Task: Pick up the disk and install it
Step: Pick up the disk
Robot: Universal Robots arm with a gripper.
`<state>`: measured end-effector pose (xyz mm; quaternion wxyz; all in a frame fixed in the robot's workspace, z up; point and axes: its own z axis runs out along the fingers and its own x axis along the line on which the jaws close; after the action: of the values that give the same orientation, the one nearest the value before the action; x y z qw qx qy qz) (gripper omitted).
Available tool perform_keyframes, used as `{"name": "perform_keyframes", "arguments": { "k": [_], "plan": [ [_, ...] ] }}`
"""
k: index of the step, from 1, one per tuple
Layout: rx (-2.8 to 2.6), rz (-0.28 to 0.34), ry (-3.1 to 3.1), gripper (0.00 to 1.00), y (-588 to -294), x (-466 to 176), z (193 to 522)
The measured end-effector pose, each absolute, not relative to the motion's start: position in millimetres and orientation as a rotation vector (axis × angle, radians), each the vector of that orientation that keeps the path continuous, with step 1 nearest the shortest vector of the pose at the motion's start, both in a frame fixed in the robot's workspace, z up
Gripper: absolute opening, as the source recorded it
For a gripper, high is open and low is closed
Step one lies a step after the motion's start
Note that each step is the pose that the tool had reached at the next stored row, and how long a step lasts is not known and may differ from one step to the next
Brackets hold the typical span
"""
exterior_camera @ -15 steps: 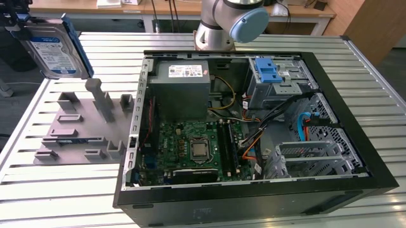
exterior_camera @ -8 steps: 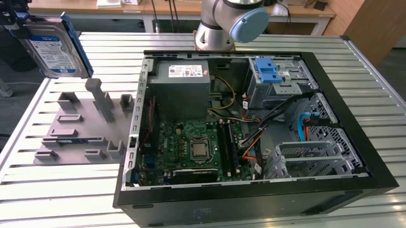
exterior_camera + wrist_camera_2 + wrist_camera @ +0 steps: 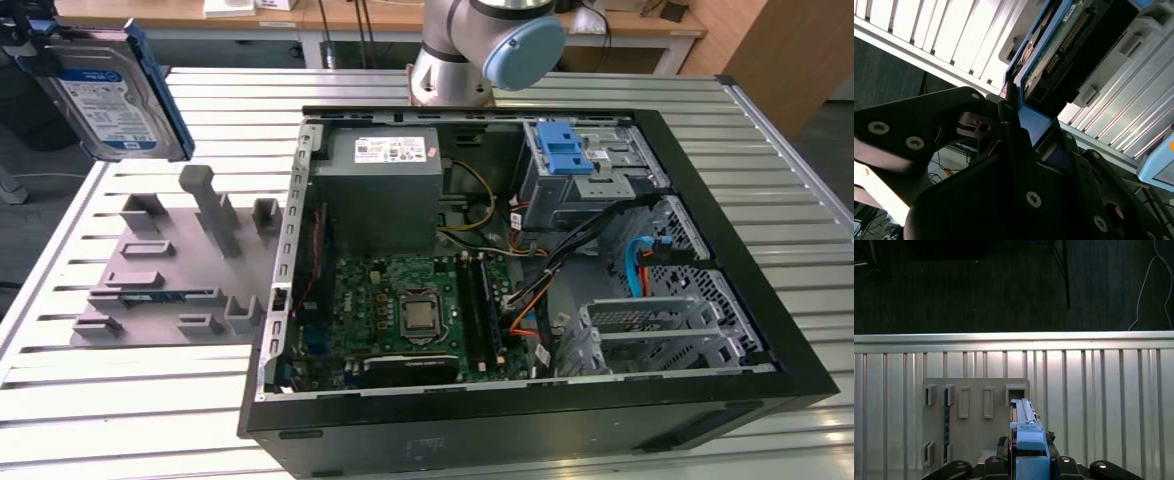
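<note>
1. At the exterior view's far left, the disk point(image 3: 114, 95) is up in the air. It stands on its edge and leans a bit. Its blue-and-white label faces the camera, and a blue frame runs round it.
2. The pincer point(image 3: 1029, 125) holds the disk. In the second wrist view its black fingers point(image 3: 1009, 112) squeeze one end of the blue frame, one finger on each side. The rest of the disk point(image 3: 1069, 45) sticks out past the fingertips.
3. In the first wrist view the disk point(image 3: 1025, 427) is seen from its thin edge. It sits right in the middle of the pincer point(image 3: 1026, 465) and points away from it.
4. Below the disk, and not touching it, a grey holder plate point(image 3: 160, 290) lies flat on the metal table point(image 3: 80, 400). The plate has posts and small slots. The first wrist view looks down on this plate point(image 3: 974, 425).
5. Just to the right of the plate is the open computer case point(image 3: 534, 435). Inside it, going left to right, are a grey box with a white sticker point(image 3: 380, 185), a green board point(image 3: 400, 310), a blue latch point(image 3: 563, 150) and a silver cage point(image 3: 667, 330).
6. The disk is well apart from the case.
7. The base of the arm point(image 3: 474, 45) stands behind the case.
</note>
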<state>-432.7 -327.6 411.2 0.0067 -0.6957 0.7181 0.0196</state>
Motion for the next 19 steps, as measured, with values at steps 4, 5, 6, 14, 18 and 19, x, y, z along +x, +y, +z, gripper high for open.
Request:
{"name": "perform_keyframes", "arguments": {
  "k": [4, 5, 6, 14, 18, 19],
  "plan": [
    [-2.176, 0.061, 2.246, 0.36, -327.6, -432.7, 414.8],
    [-2.176, 0.061, 2.246, 0.36, -327.6, -432.7, 415.6],
    [-2.176, 0.061, 2.246, 0.36, -327.6, -432.7, 416.4],
    [-2.176, 0.061, 2.246, 0.36, -327.6, -432.7, 422.1],
    [-2.176, 0.061, 2.246, 0.36, -327.6, -432.7, 425.2],
    [-2.176, 0.061, 2.246, 0.36, -327.6, -432.7, 426.0]
  ]
}}
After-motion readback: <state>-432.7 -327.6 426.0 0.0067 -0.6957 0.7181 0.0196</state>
